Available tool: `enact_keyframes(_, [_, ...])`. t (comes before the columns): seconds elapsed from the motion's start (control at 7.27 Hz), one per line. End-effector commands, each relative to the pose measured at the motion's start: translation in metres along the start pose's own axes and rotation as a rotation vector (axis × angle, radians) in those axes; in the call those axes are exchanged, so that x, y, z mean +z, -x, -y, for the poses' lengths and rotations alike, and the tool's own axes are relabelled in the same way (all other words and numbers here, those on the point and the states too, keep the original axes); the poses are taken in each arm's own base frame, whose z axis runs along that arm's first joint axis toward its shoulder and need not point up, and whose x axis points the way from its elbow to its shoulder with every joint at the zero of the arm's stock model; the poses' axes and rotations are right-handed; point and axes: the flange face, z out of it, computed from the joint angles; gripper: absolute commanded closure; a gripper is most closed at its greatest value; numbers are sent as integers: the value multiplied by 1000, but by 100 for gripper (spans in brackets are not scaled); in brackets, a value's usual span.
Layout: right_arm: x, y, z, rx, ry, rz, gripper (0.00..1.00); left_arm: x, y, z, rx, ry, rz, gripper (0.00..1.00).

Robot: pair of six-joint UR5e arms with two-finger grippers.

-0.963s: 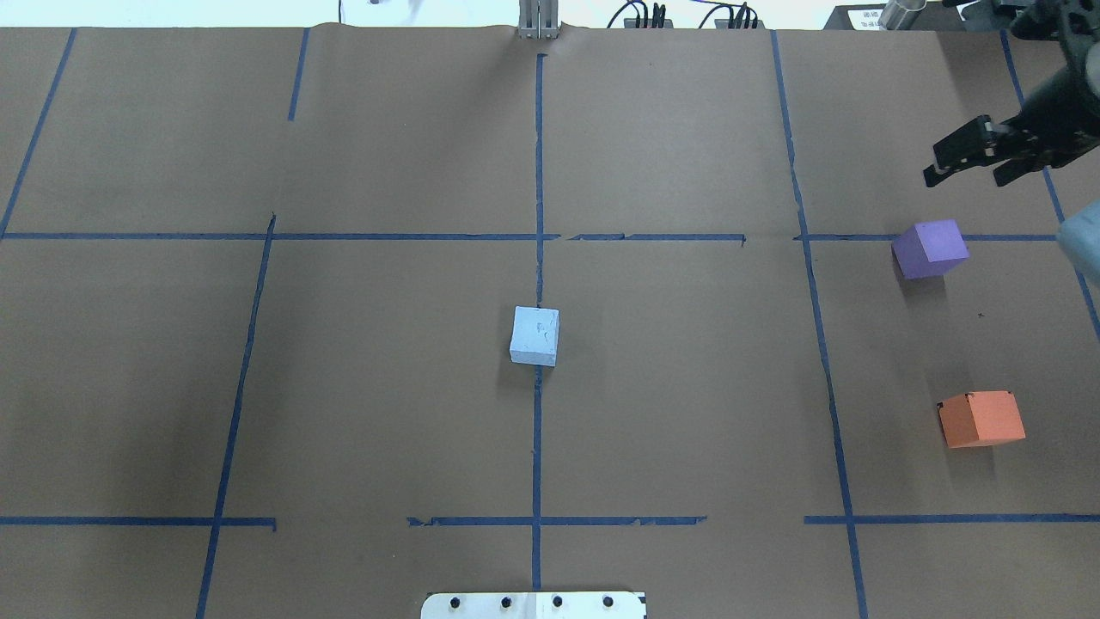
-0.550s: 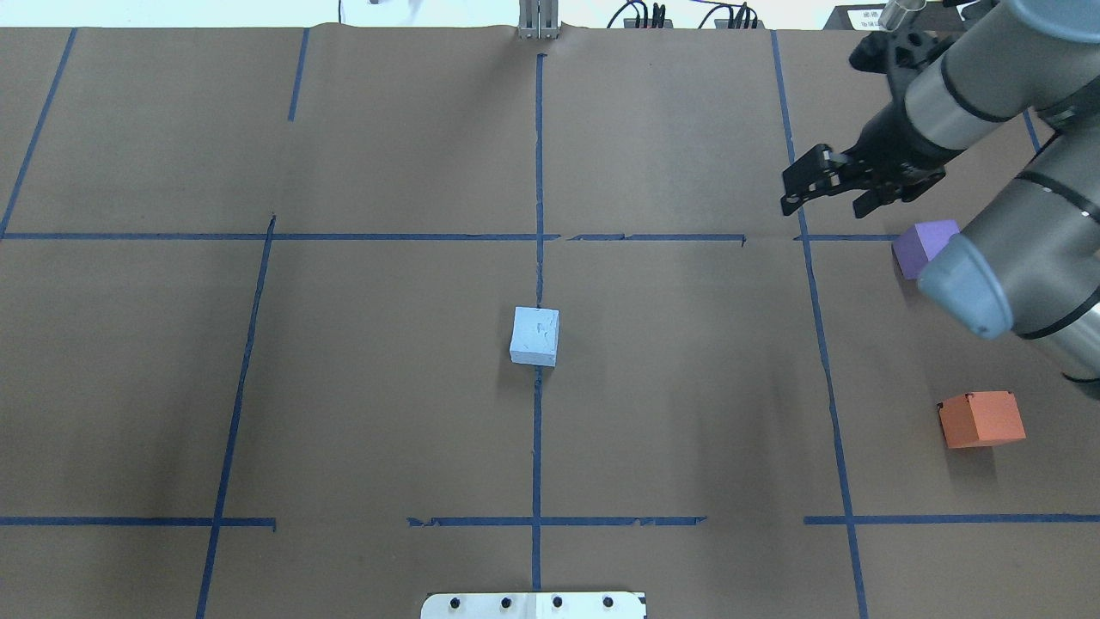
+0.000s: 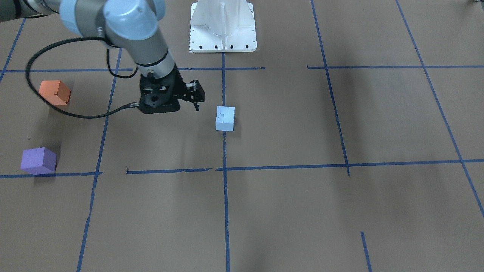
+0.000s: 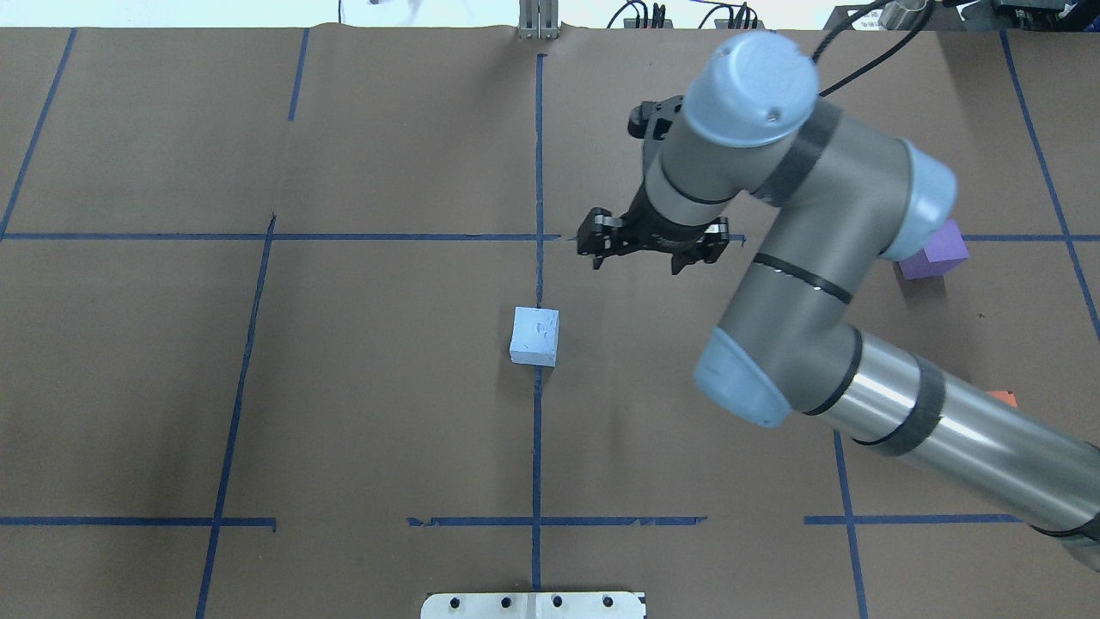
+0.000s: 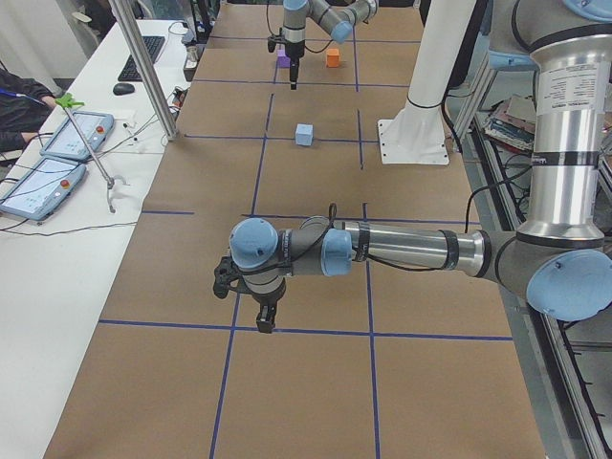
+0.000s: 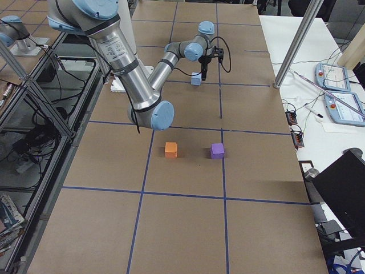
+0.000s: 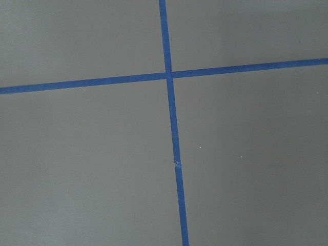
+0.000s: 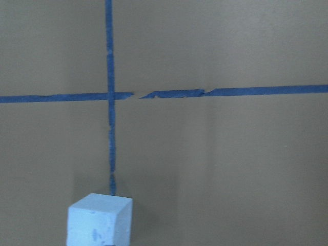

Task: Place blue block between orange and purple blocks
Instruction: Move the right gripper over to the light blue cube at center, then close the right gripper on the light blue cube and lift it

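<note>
- Right now the blue block (image 4: 534, 336) sits flat on the counter (image 4: 387, 387), straddling the long blue tape line (image 4: 536, 447) that runs down the middle of the brown paper.
- Nothing touches it; all its visible faces are bare.
- Over on the robot's right side of the counter stand the orange block (image 3: 55, 92) and the purple block (image 3: 38, 160), apart from each other and both well apart from the blue one.
- From over the robot's shoulders, the right arm covers most of the orange block and one corner of the purple one.
- That right arm reaches across toward the centre, and the right end effector (image 4: 636, 265) hangs near the blue block, on its far side and a little toward the robot's right, not touching it.
- Its two fingers are spread wide, with nothing between them.
- Its wrist camera looks down on a tape crossing, with the blue block's top poking in at the bottom edge of the view.
- The left arm stretches low over the counter at the other end, seen from the left-end camera alone.
- The left end effector (image 5: 265, 320) points down at a tape crossing there, and I cannot tell whether its fingers are spread or pressed together.
- The robot's white base (image 3: 223, 26) stands at the counter's edge, in line with the centre tape.
</note>
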Motion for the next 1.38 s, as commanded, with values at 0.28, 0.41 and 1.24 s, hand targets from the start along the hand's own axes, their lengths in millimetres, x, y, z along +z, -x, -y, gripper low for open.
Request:
enact_keyframes(0.28, [78, 100, -19, 81, -24, -93, 0, -1, 0, -1, 0, -2, 0, 0])
enact_keyframes(0.41, [88, 103, -22, 81, -15, -109, 0, -1, -1, 0, 4, -2, 0, 0])
enact_keyframes(1.24, [149, 95, -37, 47, 6, -178, 0, 0, 0, 0, 4, -1, 0, 0])
